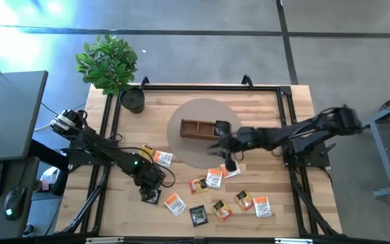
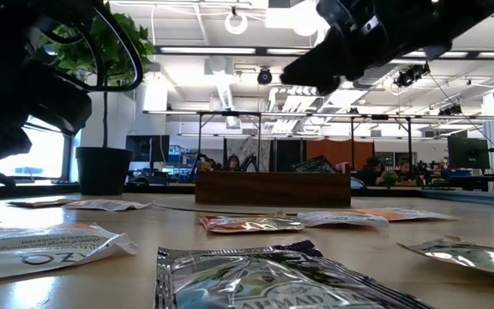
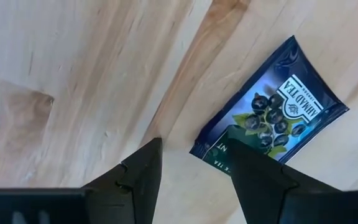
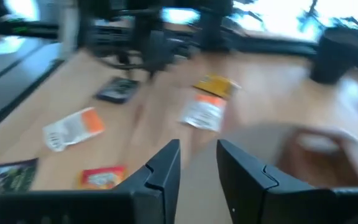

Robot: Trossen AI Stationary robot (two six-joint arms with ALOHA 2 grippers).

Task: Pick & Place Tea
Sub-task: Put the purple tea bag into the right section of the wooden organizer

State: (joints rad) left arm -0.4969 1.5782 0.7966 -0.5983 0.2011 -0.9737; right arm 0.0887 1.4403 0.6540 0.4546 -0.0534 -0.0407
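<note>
Several small tea packets lie flat on the wooden table: white-and-orange ones (image 1: 175, 203), yellow ones (image 1: 221, 210) and a black one (image 1: 198, 215). My left gripper (image 3: 191, 168) points down, open, over one end of a dark blue tea packet (image 3: 272, 118), which lies flat near the table's front left (image 1: 151, 196). My right gripper (image 1: 221, 145) hangs open in the air just in front of the wooden tray (image 1: 193, 129), nothing between its fingers (image 4: 197, 162). A dark packet (image 1: 222, 127) stands in the tray's right compartment. My left gripper stands open over the dark blue packet's nearest corner (image 3: 210, 149), one finger (image 3: 253, 180) in front of that end. Whether the finger touches the packet, I cannot tell.
The tray sits on a round grey mat (image 1: 181, 152). A potted plant (image 1: 110, 64) in a black pot (image 1: 133, 100) stands at the far left corner. Black rails (image 1: 202, 87) run along the table's edges. In the low view, a foil packet (image 2: 273, 279) lies close to the front edge.
</note>
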